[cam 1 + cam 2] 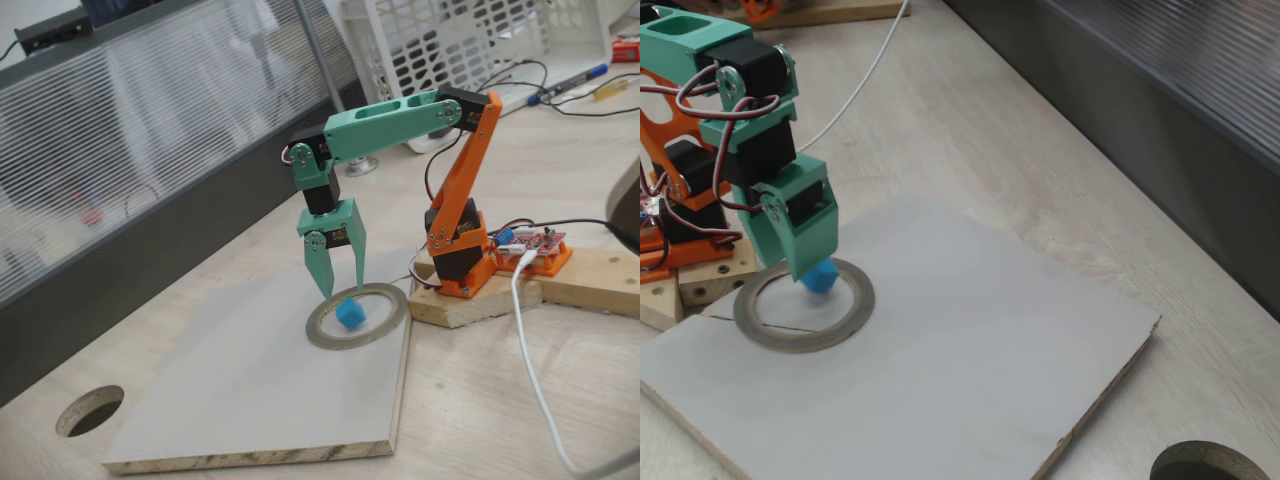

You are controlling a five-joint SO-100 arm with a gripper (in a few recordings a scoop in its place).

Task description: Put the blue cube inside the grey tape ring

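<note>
The blue cube (pixel 350 315) is dropping towards the white board (pixel 250 400) inside the grey tape ring (pixel 397 312), near the ring's middle. My green gripper (pixel 342 287) points straight down just above the cube, open, with its fingertips spread over it. In the other fixed view, the blue cube (pixel 821 278) peeks out from behind the lower edge of the gripper (pixel 800 268) and appears within the grey tape ring (pixel 800 340). I cannot tell whether the fingertips touch the cube.
The arm's orange base stands on a wooden block (pixel 470 305) beside the board, with a red circuit board (pixel 538 245) and a white cable (pixel 530 370). A round hole (pixel 90 410) opens in the table near the board's corner. A dark partition runs along the table's far side.
</note>
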